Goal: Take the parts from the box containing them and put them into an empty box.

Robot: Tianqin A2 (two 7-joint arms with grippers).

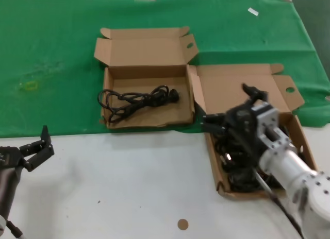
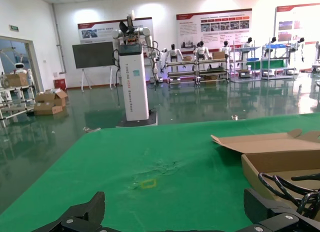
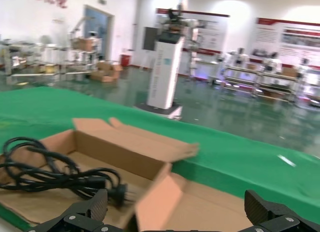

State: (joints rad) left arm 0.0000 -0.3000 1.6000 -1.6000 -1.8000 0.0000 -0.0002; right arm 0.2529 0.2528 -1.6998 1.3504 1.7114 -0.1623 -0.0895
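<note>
Two brown cardboard boxes lie open. The right box (image 1: 301,141) holds a pile of black power cords (image 1: 238,169) at its near end. The left box (image 1: 183,115) holds one looped black cord (image 1: 136,100), which also shows in the right wrist view (image 3: 55,174) and the left wrist view (image 2: 295,184). My right gripper (image 1: 227,106) hovers open and empty above the right box's far left part, next to the flap between the boxes; its fingertips (image 3: 97,204) stand wide apart. My left gripper (image 1: 38,149) is open and empty, parked over the white table at the front left.
A green cloth (image 1: 56,53) covers the back of the table, with a small yellow mark (image 1: 30,85). The front is bare white table (image 1: 129,187) with a round brown spot (image 1: 182,224). The boxes' lids (image 1: 144,48) stand open towards the back.
</note>
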